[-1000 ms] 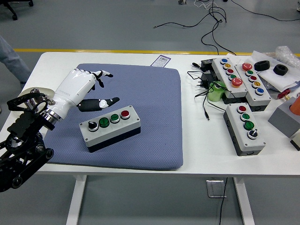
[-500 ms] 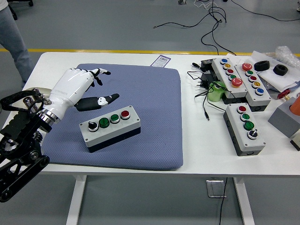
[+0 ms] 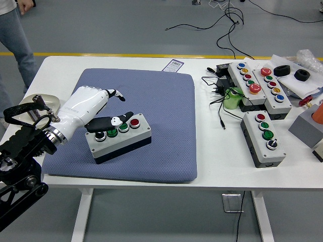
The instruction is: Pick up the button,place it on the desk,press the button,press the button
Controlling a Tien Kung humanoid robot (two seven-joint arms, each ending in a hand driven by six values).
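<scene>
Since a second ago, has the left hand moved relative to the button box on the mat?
Yes. The left hand has shifted right and down toward the button box; its thumb now lies over the box's left buttons. The box itself sits unmoved on the blue mat.

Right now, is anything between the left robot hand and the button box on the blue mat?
Nothing visible. The left robot hand is already at the button box on the blue mat, its thumb lying over the box's left-hand buttons. The mat around them is bare; the other button boxes sit apart at the table's right.
</scene>
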